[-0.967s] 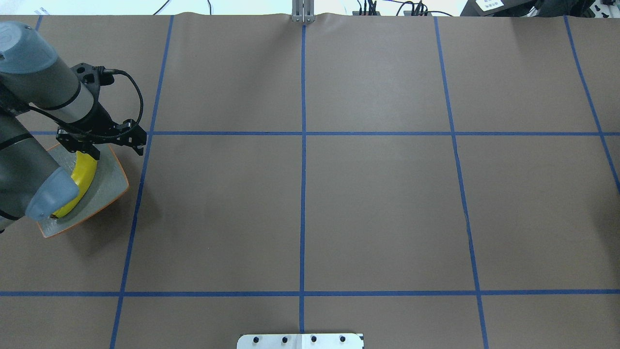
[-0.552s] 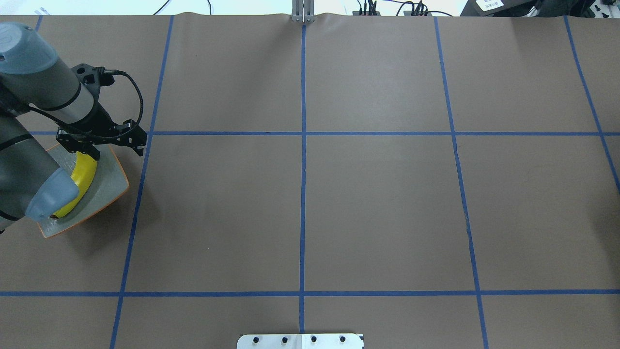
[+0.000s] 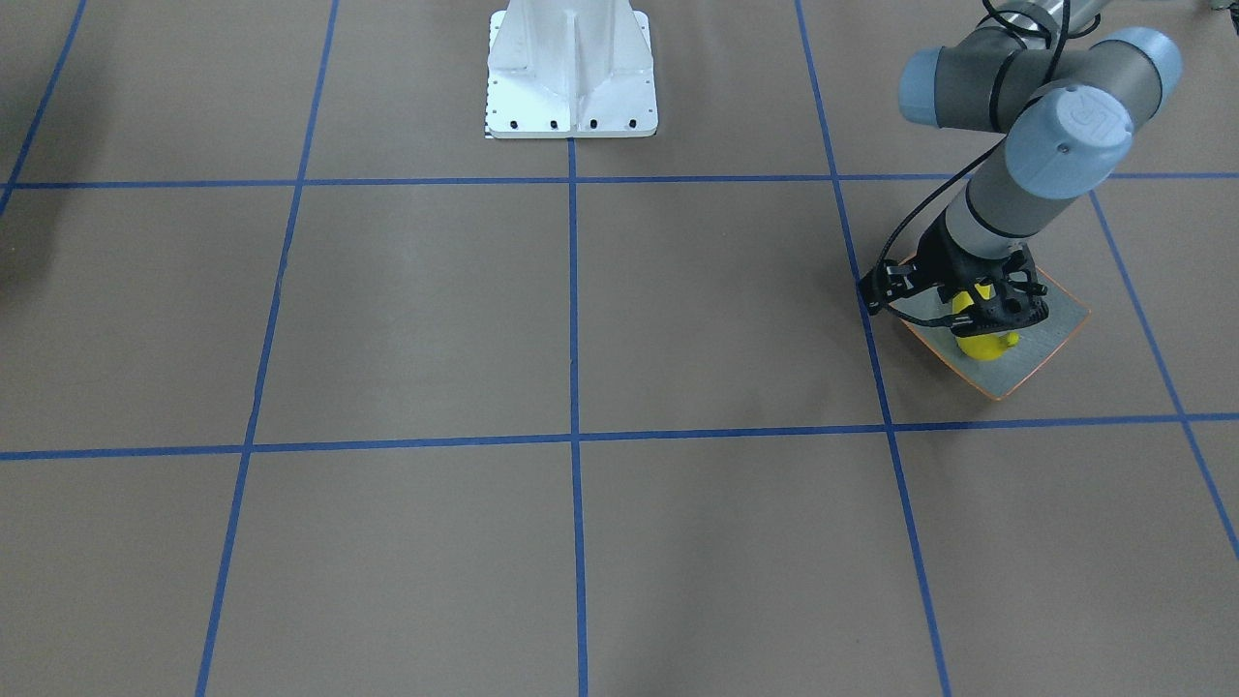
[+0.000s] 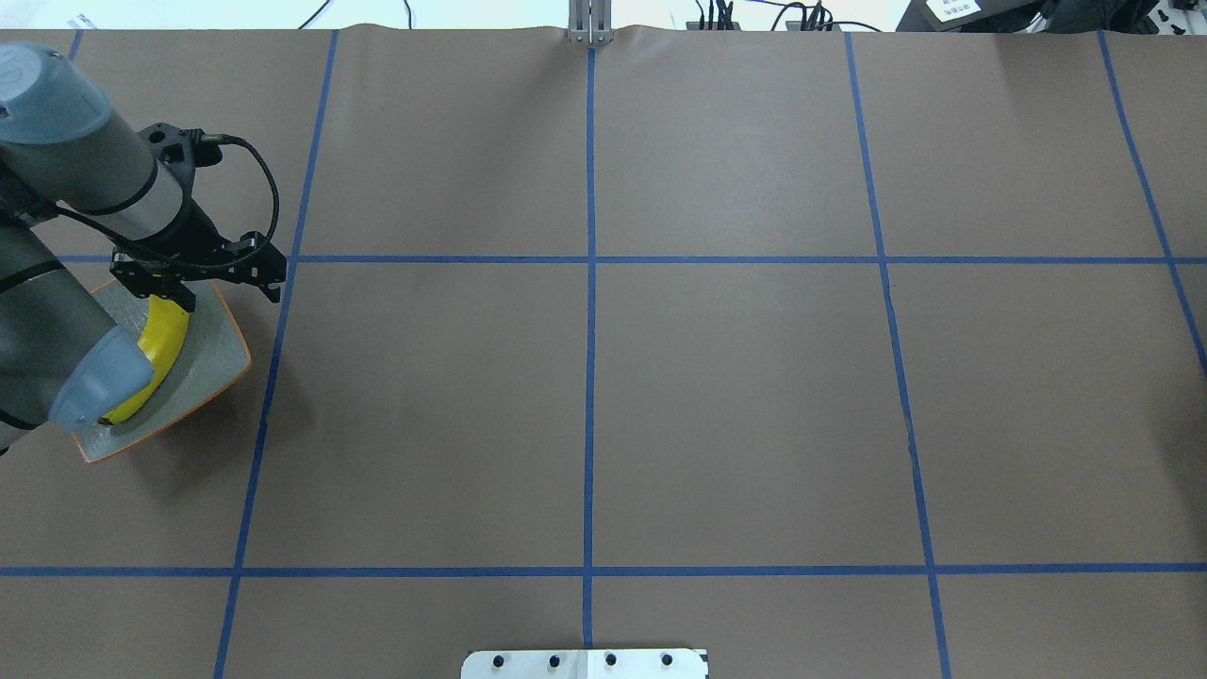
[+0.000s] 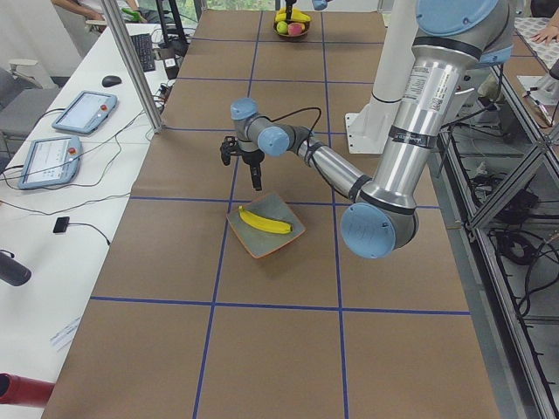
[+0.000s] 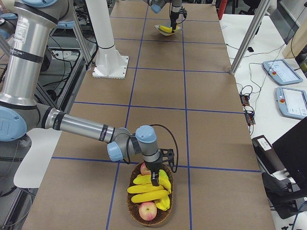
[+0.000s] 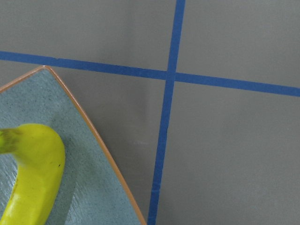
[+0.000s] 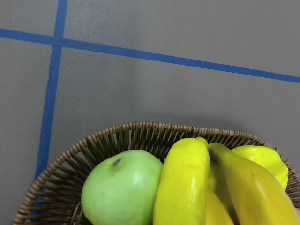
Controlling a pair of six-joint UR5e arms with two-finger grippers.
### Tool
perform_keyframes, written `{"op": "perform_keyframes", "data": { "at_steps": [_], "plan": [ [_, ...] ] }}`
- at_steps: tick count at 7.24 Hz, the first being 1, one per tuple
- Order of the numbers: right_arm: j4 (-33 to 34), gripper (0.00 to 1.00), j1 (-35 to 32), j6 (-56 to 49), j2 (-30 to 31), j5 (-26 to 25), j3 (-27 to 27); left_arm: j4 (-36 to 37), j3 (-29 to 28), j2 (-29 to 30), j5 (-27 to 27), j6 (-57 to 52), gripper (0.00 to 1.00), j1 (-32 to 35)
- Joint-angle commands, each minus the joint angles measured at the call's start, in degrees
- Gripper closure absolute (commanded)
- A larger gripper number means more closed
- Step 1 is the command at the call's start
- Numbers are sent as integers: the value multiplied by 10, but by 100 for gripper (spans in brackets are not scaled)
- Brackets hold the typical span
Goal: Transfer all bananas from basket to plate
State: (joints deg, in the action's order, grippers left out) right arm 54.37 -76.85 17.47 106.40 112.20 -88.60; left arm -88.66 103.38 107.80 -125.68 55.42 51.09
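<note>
The brown table [image 4: 735,396] has blue lines [image 4: 589,377] on it. A plate [image 4: 219,347], a basket [image 8: 136,137] and a white robot stand [image 3: 571,68] sit on it, well apart.

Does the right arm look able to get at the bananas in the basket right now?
Probably yes: the right hand hangs directly over the bananas, which lie on top in the basket, uncovered.

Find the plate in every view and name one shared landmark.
Front-facing: plate right side, mid-height.
Overhead: plate left edge, mid-height.
Exterior left: plate centre.
Exterior right: plate top, far end.
Left wrist: plate lower left.
Right wrist: absent.
Landmark: the banana lying on it.
</note>
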Motion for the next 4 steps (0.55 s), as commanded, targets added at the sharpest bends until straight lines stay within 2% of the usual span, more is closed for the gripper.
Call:
{"op": "perform_keyframes", "data": {
  "at_steps": [1, 3, 4],
  "plan": [
    [-1, 100, 0, -27, -3, -1, -1, -26, 0, -1, 0, 25, 0, -1],
    [5, 100, -23, -54, -4, 15, -34, -27, 2, 0, 0, 34, 0, -2],
    [22, 100, -63, -103, -1, 34, -49, -27, 4, 0, 0, 37, 0, -1]
  ]
}}
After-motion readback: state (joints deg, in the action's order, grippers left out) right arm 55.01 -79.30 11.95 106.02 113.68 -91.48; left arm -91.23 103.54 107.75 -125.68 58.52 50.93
